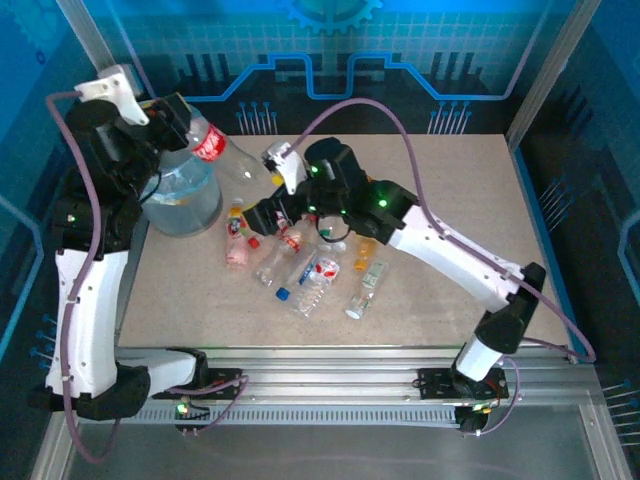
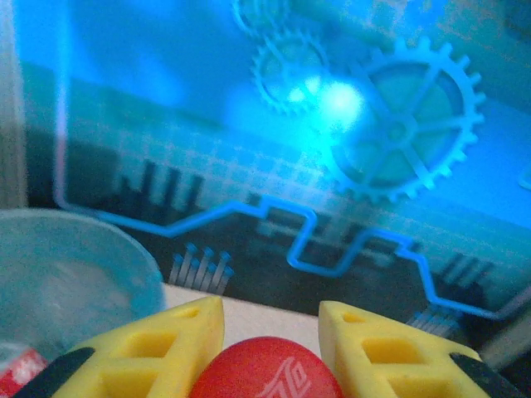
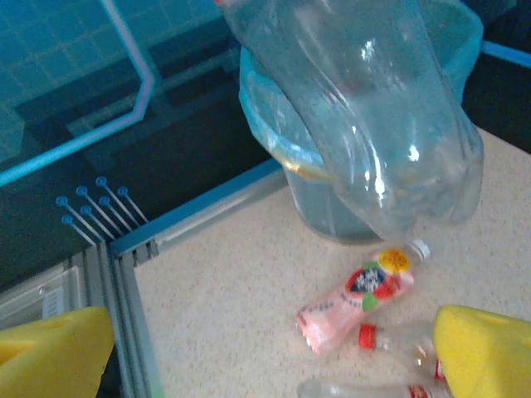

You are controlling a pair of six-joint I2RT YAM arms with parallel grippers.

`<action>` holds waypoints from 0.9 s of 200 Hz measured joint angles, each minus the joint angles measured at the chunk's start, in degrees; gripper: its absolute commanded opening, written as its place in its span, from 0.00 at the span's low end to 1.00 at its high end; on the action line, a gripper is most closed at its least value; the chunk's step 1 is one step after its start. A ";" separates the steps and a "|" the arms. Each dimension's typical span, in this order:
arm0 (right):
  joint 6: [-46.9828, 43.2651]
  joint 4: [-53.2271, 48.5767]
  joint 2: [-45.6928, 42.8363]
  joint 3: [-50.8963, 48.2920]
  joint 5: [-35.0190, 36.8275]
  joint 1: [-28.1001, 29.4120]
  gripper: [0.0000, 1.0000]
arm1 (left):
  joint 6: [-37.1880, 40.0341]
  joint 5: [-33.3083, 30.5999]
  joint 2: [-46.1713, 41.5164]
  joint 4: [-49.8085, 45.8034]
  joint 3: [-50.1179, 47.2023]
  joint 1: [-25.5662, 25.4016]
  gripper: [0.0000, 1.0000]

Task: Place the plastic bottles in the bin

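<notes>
A big clear plastic bottle point(image 1: 215, 150) with a red label hangs tilted over the bin point(image 1: 200, 215), a grey bucket with a pale blue-green liner. My left gripper point(image 1: 175, 125) is shut on it; in the left wrist view the red cap point(image 2: 265, 369) sits between the yellow fingers point(image 2: 178, 336). My right gripper point(image 1: 268, 210) is open just right of the bin, high over the table. Its fingers point(image 3: 481, 348) stand wide apart with nothing between them. Below it lie a pink bottle point(image 3: 357, 303) and a clear red-capped bottle point(image 3: 398, 340). The big bottle point(image 3: 373, 124) hangs in front of the bin point(image 3: 257, 108).
Several small bottles lie in a loose pile mid-table: a pink one point(image 1: 237, 245), a clear blue-capped one point(image 1: 315, 280), an orange one point(image 1: 366, 250). A metal frame rail point(image 3: 124, 274) runs along the table's front edge. Bare table point(image 1: 460, 190) lies to the right.
</notes>
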 measured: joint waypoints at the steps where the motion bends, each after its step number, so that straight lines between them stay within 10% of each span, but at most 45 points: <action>1: 0.00 -0.02 0.15 0.22 0.07 0.02 1.00 | 0.26 -0.13 0.15 0.00 0.35 0.24 0.00; 85: 0.66 -6.49 18.84 23.85 -1.29 5.31 1.00 | 5.18 0.15 13.22 -0.70 11.65 15.89 0.00; 180: 0.44 -9.14 19.93 22.51 -1.70 6.75 1.00 | 1.09 8.17 14.86 3.26 -3.80 30.23 0.00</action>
